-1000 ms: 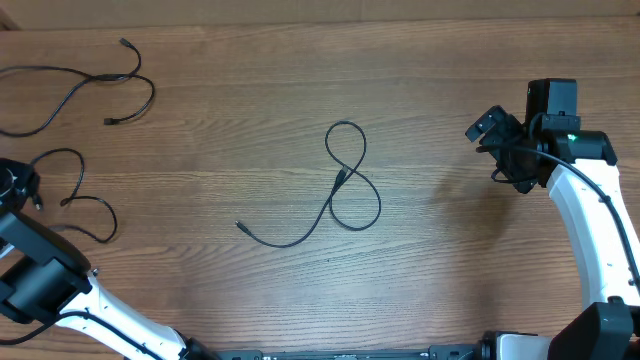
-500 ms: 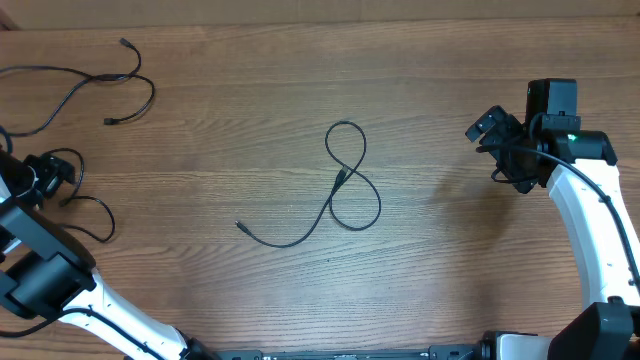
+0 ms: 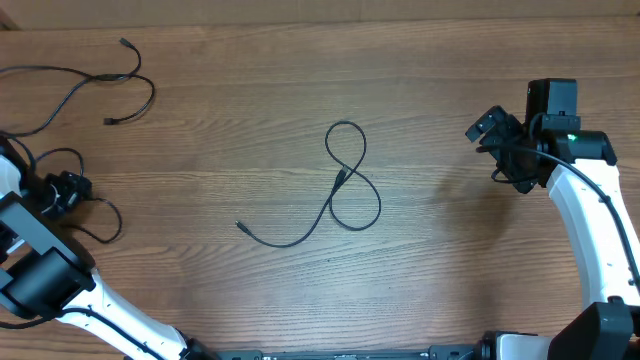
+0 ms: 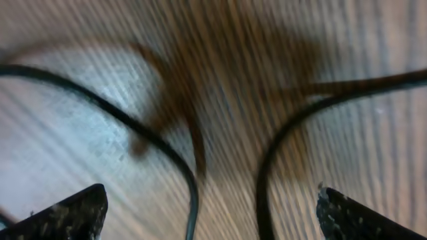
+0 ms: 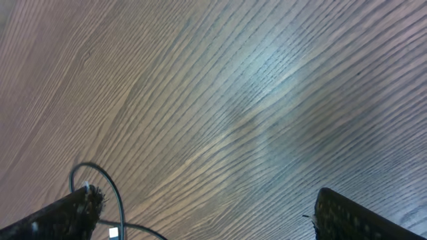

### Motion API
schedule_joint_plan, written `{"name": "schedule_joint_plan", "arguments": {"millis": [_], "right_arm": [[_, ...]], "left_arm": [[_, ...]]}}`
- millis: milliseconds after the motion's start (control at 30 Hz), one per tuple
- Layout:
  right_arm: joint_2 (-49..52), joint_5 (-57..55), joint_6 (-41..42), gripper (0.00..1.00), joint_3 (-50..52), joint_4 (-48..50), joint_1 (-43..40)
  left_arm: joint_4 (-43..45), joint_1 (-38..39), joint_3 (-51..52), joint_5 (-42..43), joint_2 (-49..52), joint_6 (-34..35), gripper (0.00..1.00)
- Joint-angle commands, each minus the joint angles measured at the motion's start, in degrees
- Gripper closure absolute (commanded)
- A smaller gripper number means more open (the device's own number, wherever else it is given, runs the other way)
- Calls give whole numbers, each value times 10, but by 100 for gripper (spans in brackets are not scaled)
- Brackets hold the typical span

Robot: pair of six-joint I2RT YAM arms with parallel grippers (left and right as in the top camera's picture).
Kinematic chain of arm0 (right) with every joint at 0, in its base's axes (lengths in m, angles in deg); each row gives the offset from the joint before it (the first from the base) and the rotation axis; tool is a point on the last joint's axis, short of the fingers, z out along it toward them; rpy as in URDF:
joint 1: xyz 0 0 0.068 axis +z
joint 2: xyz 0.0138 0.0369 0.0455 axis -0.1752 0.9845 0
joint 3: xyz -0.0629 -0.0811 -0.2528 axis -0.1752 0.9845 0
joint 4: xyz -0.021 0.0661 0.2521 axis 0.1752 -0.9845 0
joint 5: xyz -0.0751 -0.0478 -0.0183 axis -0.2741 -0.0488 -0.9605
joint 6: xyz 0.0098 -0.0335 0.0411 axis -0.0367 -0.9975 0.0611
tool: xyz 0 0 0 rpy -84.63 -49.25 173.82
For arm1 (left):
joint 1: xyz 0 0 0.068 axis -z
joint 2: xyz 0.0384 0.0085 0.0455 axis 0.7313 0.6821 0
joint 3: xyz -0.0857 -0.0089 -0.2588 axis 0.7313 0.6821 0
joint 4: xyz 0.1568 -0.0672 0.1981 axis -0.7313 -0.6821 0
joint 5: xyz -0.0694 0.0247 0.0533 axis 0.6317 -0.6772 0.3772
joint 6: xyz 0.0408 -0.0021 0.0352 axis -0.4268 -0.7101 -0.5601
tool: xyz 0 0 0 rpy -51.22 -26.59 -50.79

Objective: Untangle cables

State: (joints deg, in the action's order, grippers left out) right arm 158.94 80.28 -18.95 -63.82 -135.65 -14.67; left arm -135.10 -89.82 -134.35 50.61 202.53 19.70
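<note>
Overhead we see the left claw above the left-edge cable and the right claw well apart from the middle cable; the left wrist view shows that claw released astride two strands, and the right wrist view shows the other released over bare tabletop.
</note>
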Motion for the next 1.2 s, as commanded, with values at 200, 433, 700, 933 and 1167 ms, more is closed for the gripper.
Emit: {"name": "schedule_joint_plan", "arguments": {"millis": [200,433,700,933,1167], "right_arm": [[-8,-5,-1,0,-1,3,-4],[-8,-5,-1,0,-1,3,-4],[-8,-5,-1,0,-1,3,-4],[-8,-5,-1,0,-1,3,-4],[-8,-5,-1,0,-1,3,-4]], "left_arm": [[78,0,69,-7,5,6,20],[92,1,77,-64,5,4,81],[42,1,31,-131,5,4,96],[-52,1,-96,-209,5,4,96],[-96,1,-175,-348,5,0,96]]}}
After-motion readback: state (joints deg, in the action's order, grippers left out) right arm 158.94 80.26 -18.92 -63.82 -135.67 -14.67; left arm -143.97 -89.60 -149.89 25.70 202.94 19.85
